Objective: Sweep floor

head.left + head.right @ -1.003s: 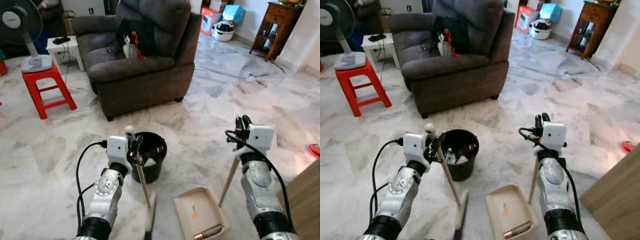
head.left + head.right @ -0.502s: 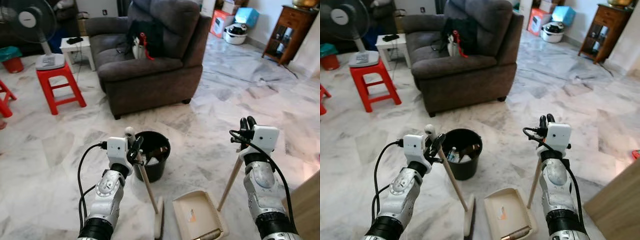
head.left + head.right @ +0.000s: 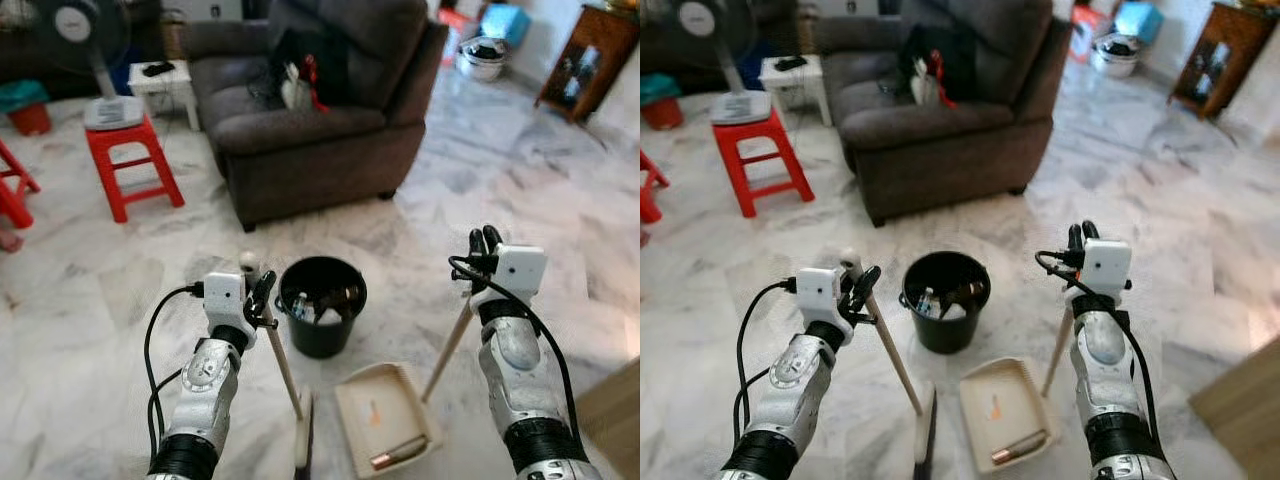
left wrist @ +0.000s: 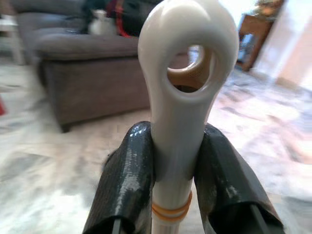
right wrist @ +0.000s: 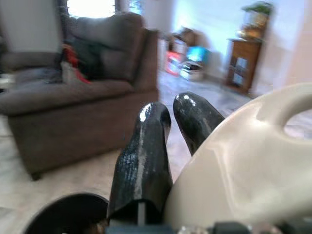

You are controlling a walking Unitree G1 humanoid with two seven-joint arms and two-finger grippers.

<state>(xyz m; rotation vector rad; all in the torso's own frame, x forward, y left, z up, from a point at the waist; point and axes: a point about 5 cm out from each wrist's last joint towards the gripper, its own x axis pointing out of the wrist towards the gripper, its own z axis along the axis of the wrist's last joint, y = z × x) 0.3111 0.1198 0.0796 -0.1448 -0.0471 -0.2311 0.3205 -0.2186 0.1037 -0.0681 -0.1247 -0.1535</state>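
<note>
The left gripper (image 3: 262, 296) pinches the white top of the one broom (image 3: 283, 365), and in the left wrist view both black fingers (image 4: 127, 180) press on the white cap just under its hanging hole. The broom handle slants down from this grip to the brush head (image 3: 303, 445), which rests on the marble floor (image 3: 90, 320) just beside the dustpan. The right gripper (image 3: 484, 240) holds the top of the one dustpan (image 3: 384, 420) by its long handle (image 3: 446, 350); its two fingers stand close together with the tips nearly touching, against the cream grip in the right wrist view. The pan lies flat on the floor between the two arms, with one brown cylinder (image 3: 398, 451) and a small orange scrap (image 3: 375, 409) inside. One black bucket (image 3: 322, 306) stands just behind the pan and the broom, with some trash in it. Further back is one dark grey armchair (image 3: 320, 110) with a bag on its seat. Two red stools (image 3: 125, 160) stand at the left, and the nearer one carries one fan (image 3: 90, 60). One wooden cabinet (image 3: 590, 60) stands far at the right.
</note>
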